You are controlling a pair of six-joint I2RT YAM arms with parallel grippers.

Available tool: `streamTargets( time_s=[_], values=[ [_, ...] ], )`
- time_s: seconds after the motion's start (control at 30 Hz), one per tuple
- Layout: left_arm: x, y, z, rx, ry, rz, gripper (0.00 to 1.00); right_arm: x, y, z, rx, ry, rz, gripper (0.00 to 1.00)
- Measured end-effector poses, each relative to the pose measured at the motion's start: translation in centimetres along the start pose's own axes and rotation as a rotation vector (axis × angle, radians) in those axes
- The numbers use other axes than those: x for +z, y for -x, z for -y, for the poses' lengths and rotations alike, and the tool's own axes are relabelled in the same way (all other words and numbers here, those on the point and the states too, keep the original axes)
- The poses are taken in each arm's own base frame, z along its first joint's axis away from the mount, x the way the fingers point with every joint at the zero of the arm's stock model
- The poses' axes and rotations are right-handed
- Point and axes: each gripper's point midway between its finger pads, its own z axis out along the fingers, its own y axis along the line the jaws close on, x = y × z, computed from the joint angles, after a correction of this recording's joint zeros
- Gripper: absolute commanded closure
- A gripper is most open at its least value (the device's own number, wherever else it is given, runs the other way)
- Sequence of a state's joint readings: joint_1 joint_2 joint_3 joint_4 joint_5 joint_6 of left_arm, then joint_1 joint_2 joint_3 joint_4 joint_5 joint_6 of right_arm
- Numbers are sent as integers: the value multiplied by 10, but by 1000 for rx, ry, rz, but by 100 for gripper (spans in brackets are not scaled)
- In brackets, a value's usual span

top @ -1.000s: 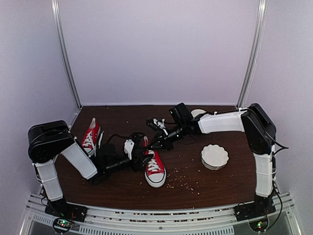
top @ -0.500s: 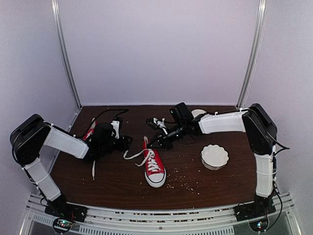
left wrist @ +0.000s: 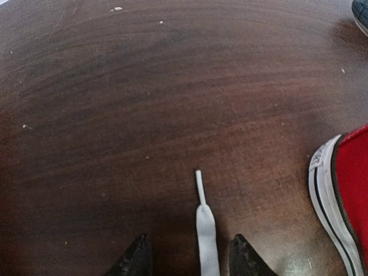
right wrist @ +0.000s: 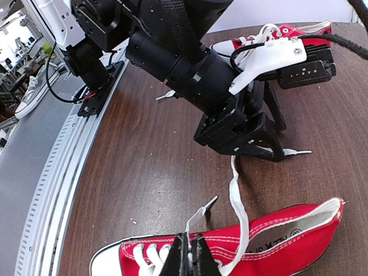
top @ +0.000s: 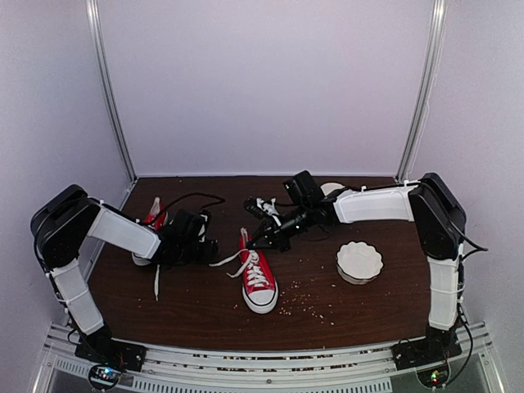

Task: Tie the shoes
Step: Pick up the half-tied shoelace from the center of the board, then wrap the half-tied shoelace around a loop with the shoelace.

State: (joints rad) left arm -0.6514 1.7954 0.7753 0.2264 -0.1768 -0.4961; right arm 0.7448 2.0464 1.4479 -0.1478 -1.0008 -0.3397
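One red sneaker [top: 259,281] lies mid-table, toe toward me, and fills the bottom of the right wrist view [right wrist: 270,241]. The second sneaker [top: 151,223] lies at the left, partly behind my left arm. My right gripper [top: 256,241] is shut on a short white lace [right wrist: 202,217] at the sneaker's top eyelets [right wrist: 192,259]. The sneaker's other lace [top: 224,259] runs left across the table. Its end [left wrist: 204,221] lies between my left gripper's open fingers [left wrist: 190,261], which rest low on the table [top: 213,246].
A white scalloped bowl [top: 359,260] stands at the right. Crumbs [top: 304,304] are scattered to the right of the sneaker's toe. The second sneaker's lace [top: 156,282] trails toward the front. A white object [top: 332,188] shows behind my right arm. Side posts frame the back wall.
My left arm has swung its elbow up and out to the left, with the gripper now low over the lace end. That lace now lies stretched leftward. My right arm has barely moved.
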Motion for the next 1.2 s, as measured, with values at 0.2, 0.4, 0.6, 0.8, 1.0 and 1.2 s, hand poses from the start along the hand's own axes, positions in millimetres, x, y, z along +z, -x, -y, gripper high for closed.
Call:
streamTargets(
  time_s=[0.2, 0.4, 0.6, 0.8, 1.0, 1.2],
  values=[
    [-12, -20, 18, 107, 43, -96, 54, -2, 2, -3, -5, -4, -4, 100],
    [-22, -32, 16, 137, 58, -156, 66, -2, 5, -5, -13, -2, -3, 100],
    [-19, -32, 22, 156, 44, -185, 100, -1, 4, -8, -21, 4, -8, 100],
    [-17, -29, 23, 171, 33, -166, 100, -1, 2, -8, -14, 6, -15, 100],
    [-68, -41, -3, 220, 80, -80, 100, -1, 3, -4, 18, -20, -20, 100],
    [-115, 2, 44, 324, -57, 203, 100, -2, 16, 6, 53, -67, 9, 100]
  ],
)
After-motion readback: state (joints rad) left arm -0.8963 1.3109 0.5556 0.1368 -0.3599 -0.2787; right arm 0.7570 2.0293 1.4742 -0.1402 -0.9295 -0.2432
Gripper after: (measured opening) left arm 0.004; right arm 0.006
